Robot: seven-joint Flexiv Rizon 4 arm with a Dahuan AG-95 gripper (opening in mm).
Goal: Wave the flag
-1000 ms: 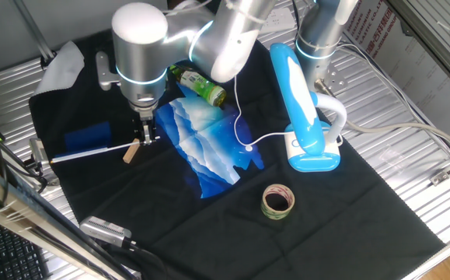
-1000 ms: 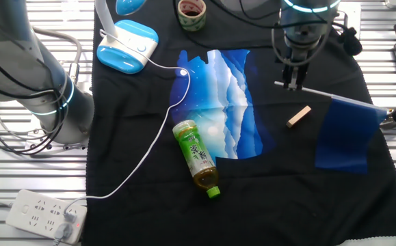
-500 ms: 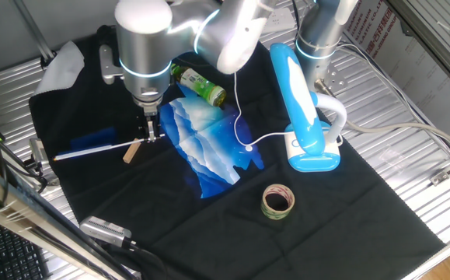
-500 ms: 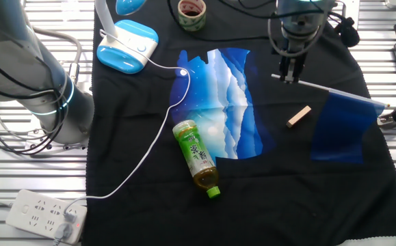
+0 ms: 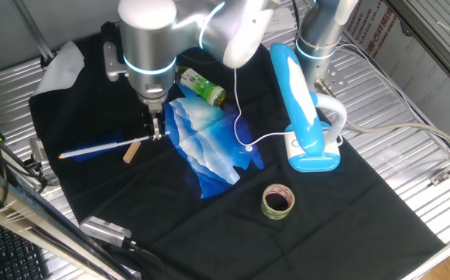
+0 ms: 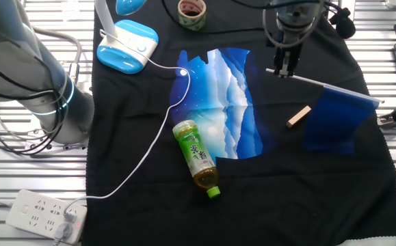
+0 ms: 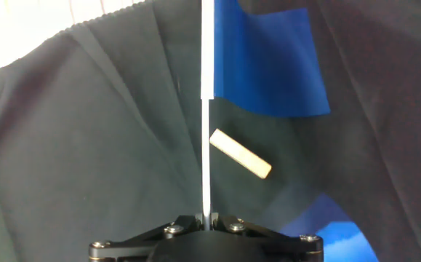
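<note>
The flag is a plain dark blue cloth (image 6: 331, 121) on a thin white stick (image 6: 321, 84). My gripper (image 6: 284, 69) is shut on the stick's end and holds the flag above the black cloth. In the one fixed view the gripper (image 5: 156, 132) holds the stick (image 5: 100, 147) pointing left, with the blue cloth (image 5: 96, 145) seen edge-on. In the hand view the stick (image 7: 206, 145) runs straight up from the jaws (image 7: 206, 218), and the blue cloth (image 7: 268, 62) hangs to its right.
A small tan wooden block (image 6: 298, 116) lies under the flag. A blue-and-white patterned cloth (image 6: 221, 99), a green bottle (image 6: 198, 157), a tape roll (image 6: 191, 14) and a blue-white lamp (image 6: 127, 44) lie on the black cloth. A power strip (image 6: 44, 212) sits at the front left.
My gripper has risen and moved toward the patterned cloth with the flag. The stick has tilted, and the blue cloth now shows thinner, nearly edge-on, in the one fixed view.
</note>
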